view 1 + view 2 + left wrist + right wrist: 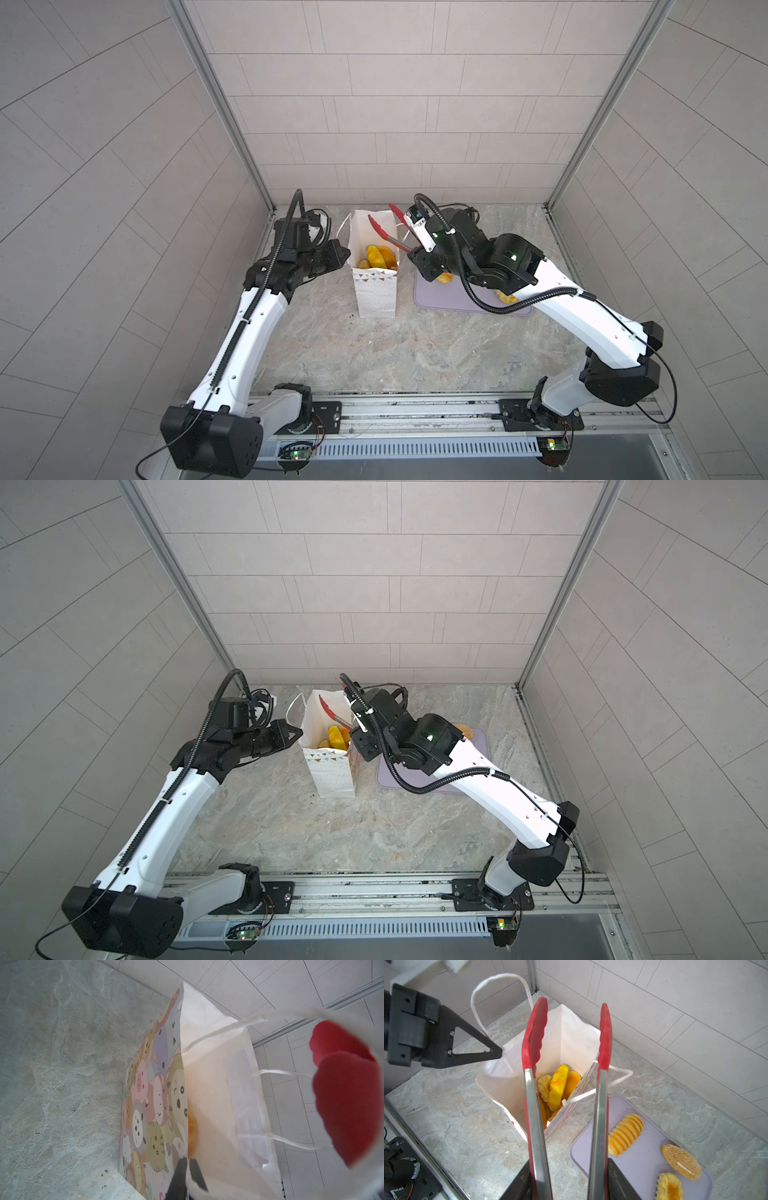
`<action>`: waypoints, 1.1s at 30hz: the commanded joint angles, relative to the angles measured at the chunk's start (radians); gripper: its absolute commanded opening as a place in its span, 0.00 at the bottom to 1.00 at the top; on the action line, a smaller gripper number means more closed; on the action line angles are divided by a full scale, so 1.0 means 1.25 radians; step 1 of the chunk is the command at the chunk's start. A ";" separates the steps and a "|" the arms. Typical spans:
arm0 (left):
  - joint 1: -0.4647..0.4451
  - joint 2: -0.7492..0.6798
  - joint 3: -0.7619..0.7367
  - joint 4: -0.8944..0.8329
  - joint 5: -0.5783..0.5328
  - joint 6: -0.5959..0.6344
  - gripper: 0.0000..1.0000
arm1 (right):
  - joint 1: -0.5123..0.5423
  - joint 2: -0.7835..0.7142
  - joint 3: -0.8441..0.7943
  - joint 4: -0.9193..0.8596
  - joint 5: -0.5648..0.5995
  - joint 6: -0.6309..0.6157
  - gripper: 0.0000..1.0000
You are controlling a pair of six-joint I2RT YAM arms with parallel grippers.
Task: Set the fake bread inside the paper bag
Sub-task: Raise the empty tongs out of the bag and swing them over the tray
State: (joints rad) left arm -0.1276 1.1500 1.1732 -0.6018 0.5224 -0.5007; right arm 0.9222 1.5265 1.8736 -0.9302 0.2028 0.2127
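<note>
Right gripper [569, 1186] is clamped on the handles of the tongs [536, 1109]. The red tips stand sprung apart with nothing between them, poised above the mouth of the paper bag [571, 1039].

Left gripper [188, 1164] is pinched shut on the bag's rim, on the wall with the cartoon faces, and keeps the mouth open and the bag upright on the table [467, 1126].

Fake bread [558, 1086]: several yellow and orange pieces stand on end inside the bag. Three are not yet bagged and lie on the lilac tray [639, 1169] just beside the bag, on the right arm's side:
- ridged loaf [626, 1134], nearest the bag
- seeded bun [681, 1161], further out
- frilled yellow piece [669, 1187], at the tray's near end

Key relation: the remaining bread lies back from the tong tips, toward the right wrist and lower, not ahead of them. The right arm is plainly the nearer one (the left is busy with the bag anyway).

In the right wrist view the ridged loaf's long axis runs on a slant to the tongs' own line. My read is that the tongs must draw back, drop, and turn somewhat so the tips close across the loaf's narrow width.

Likely snag: the bag's cord handle crosses one tong arm in that view, though I cannot tell whether they touch.
</note>
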 commanded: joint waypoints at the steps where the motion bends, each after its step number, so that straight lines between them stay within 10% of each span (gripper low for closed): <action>1: -0.003 -0.020 -0.005 -0.005 0.001 0.001 0.08 | -0.004 -0.061 0.001 0.040 0.078 -0.016 0.52; 33: -0.003 -0.016 -0.001 -0.008 0.001 0.003 0.08 | -0.333 -0.214 -0.355 0.115 -0.031 0.148 0.52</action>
State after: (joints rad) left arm -0.1276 1.1500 1.1732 -0.6033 0.5224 -0.5003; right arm 0.5098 1.2716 1.4395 -0.8280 0.1692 0.3576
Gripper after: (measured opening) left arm 0.081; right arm 0.518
